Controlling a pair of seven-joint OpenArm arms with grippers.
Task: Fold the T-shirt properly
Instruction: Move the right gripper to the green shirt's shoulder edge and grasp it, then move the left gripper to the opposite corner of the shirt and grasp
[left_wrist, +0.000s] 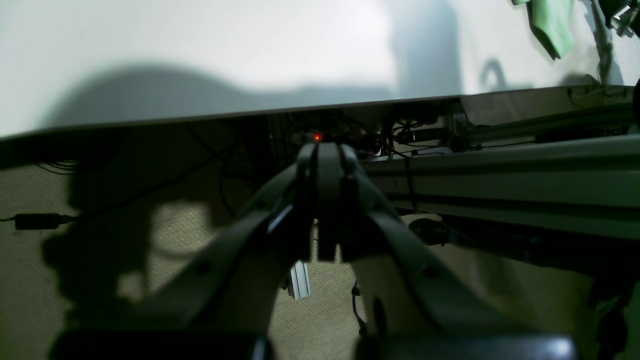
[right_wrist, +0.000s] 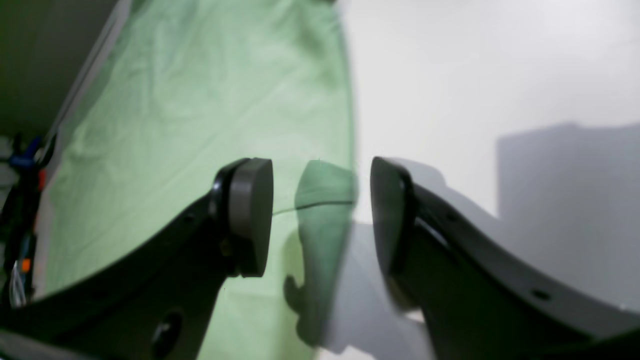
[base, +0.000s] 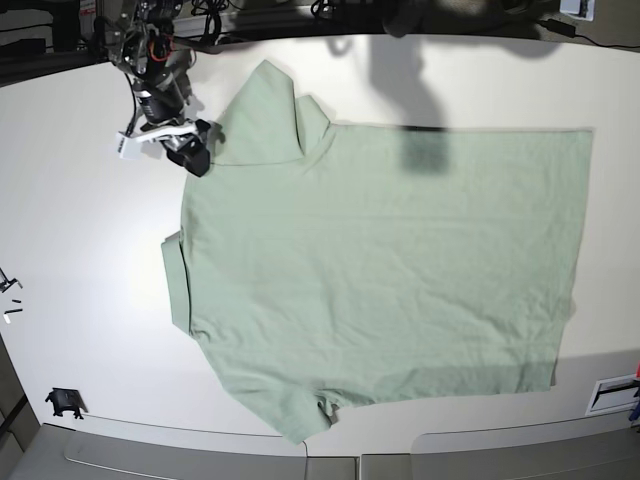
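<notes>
I see the T-shirt (base: 390, 270) flat and unfolded on the table (base: 80, 300) — no fold made yet. My right gripper (base: 200, 150) hovers, fingers apart, at its sleeve edge; left gripper (left_wrist: 327, 200) closed, empty.

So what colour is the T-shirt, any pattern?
Plain pale mint green T-shirt, no pattern; clearest in the base view.

The base view looks straight down on the whole bench (base: 90, 330) and T-shirt (base: 400, 260) from high above. The right wrist view sits close over the shirt's edge, shared with the base view. The left wrist view looks down over the bench edge from above, with a scrap of shirt far off.
</notes>
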